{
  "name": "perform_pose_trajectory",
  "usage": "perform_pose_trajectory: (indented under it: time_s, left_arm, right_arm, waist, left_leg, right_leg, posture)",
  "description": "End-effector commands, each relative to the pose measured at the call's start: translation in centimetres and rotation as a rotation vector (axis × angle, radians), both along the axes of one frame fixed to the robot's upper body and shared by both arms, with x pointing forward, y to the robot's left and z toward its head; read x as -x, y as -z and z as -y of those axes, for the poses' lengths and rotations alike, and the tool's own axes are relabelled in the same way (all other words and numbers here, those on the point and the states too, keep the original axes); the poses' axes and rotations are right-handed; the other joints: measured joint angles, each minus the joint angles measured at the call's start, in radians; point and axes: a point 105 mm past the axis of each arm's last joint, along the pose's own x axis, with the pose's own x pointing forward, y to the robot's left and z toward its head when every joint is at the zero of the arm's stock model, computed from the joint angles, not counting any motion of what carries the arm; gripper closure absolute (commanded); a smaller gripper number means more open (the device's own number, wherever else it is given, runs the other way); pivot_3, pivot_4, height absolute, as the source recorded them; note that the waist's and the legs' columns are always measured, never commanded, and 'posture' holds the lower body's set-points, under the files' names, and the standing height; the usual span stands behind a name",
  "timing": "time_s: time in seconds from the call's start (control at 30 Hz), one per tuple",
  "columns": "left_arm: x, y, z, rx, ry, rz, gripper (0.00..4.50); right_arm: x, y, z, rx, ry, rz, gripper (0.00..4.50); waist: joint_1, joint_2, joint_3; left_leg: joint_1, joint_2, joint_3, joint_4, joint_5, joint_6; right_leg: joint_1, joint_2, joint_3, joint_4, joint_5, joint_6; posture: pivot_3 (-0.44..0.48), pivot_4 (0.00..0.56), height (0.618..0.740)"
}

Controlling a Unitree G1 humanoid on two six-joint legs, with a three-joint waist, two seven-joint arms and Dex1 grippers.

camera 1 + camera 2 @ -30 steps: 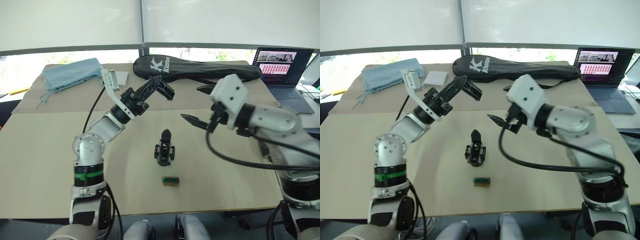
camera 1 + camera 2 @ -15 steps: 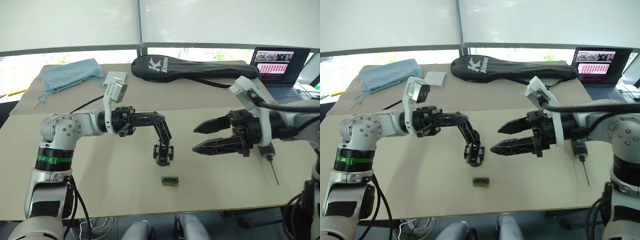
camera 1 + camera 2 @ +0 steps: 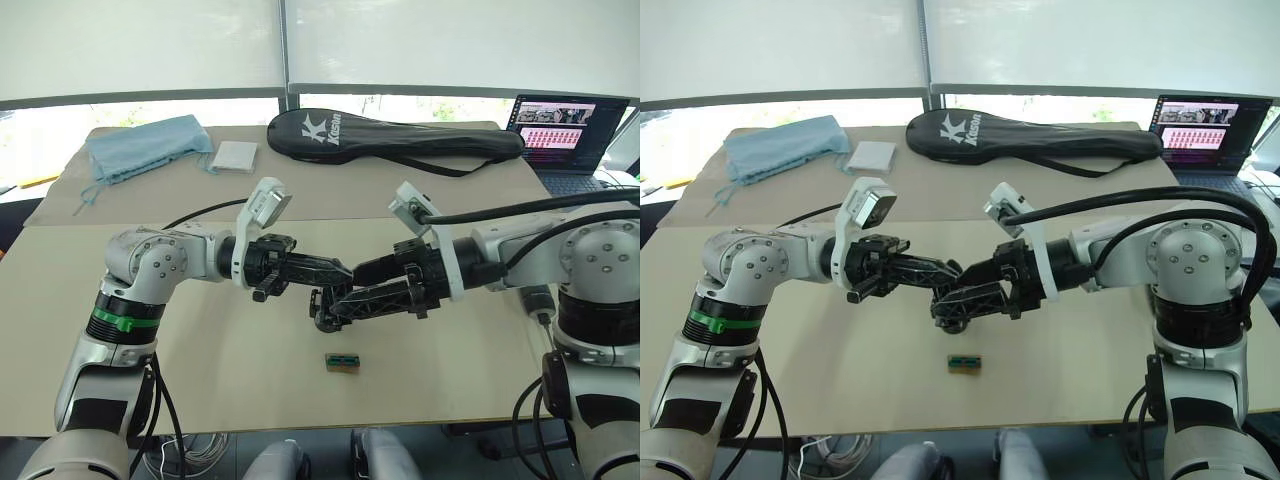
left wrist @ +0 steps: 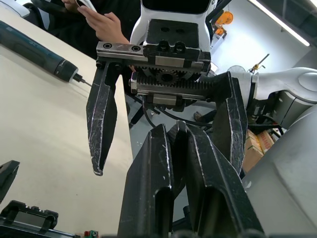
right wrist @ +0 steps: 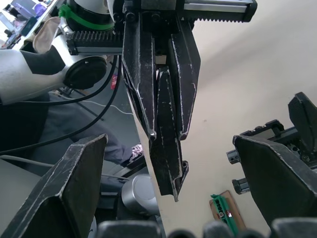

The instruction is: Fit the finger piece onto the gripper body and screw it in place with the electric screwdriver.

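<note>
While left gripper (image 5: 161,124) fingers clamp finger piece (image 5: 166,144) lengthwise | right gripper (image 3: 345,290) fingers apart

Daylight pours through the windows (image 3: 180,110) behind my table (image 3: 250,380), blowing them out white. Shadows stay soft. My wrist views blur up close and stretch at the edges.

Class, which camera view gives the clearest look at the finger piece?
The right wrist view. There the finger piece is clamped between the fingers of the left gripper, and its broad end sticks out past them. In the left wrist view it is just a dark sliver between those fingers. In the eye views I cannot pick it out among the black fingers.
</note>
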Motion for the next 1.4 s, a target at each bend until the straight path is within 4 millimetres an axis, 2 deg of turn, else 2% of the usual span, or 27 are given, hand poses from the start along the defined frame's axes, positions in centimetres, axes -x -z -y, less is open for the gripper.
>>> perform_pose_trajectory:
  time_s: [0.03,0.43,0.53,0.83,1.1,1.23,1.4]
  left_arm:
    - [0.5,-1.2,0.3,0.025,0.025,0.069,4.5]
    - [0.3,-1.1,0.3,0.03,0.003,0.073,4.5]
    - [0.3,-1.1,0.3,0.029,0.0,0.075,4.5]
    - [0.4,-1.1,0.3,0.031,-0.012,0.084,4.5]
    - [-0.4,-2.7,0.2,0.117,-0.086,0.13,4.5]
    - [0.2,-3.2,-0.5,0.142,-0.074,0.133,2.71]
    - [-0.2,-4.3,-1.9,0.206,-0.144,0.202,0.42]
  right_arm:
    - [0.5,-0.6,-0.3,0.004,-0.027,0.009,0.01]
    - [1.1,-0.4,-0.7,-0.005,-0.027,-0.028,0.01]
    - [1.2,-0.4,-0.9,-0.01,-0.021,-0.035,0.78]
    - [1.5,-0.3,-1.4,-0.024,-0.011,-0.052,3.99]
    - [2.1,-0.4,-0.9,-0.051,-0.011,-0.048,4.05]
    - [2.3,-0.6,-0.2,-0.064,-0.001,-0.027,4.06]
    - [2.6,-1.1,1.0,-0.086,0.013,0.015,4.06]
  waist:
    - [-0.001,0.0,0.0]
    - [0.0,0.0,0.0]
    - [0.0,0.0,0.0]
    - [0.001,0.0,0.0]
    - [0.007,0.0,0.0]
    - [0.01,0.0,0.0]
    - [0.011,0.0,0.0]
  left_leg:
    - [0.0,0.0,0.0,0.0,0.0,0.0]
    - [0.0,0.0,0.0,0.0,0.0,0.0]
    - [0.0,0.0,0.0,0.0,0.0,0.0]
    - [0.0,0.0,0.0,0.0,0.0,0.001]
    - [-0.001,0.0,0.0,0.0,0.0,0.001]
    - [-0.001,0.0,0.0,0.0,0.0,0.001]
    - [-0.001,0.0,0.0,0.0,0.0,0.001]
  right_leg:
    - [0.0,0.0,0.0,0.0,0.0,0.0]
    - [0.0,0.0,0.0,0.0,0.0,0.0]
    - [0.0,0.0,0.0,0.0,0.0,0.0]
    - [0.0,0.0,0.0,-0.001,0.0,0.0]
    - [0.0,0.0,0.0,-0.001,0.0,0.0]
    - [0.0,0.0,0.0,-0.001,0.0,0.0]
    - [0.0,0.0,0.0,-0.001,0.0,0.0]
  posture:
    - [0.0,0.15,0.74]
    - [0.0,0.15,0.74]
    - [0.0,0.15,0.74]
    - [0.0,0.15,0.74]
    - [0.0,0.15,0.74]
    - [0.0,0.15,0.74]
    - [0.0,0.15,0.74]
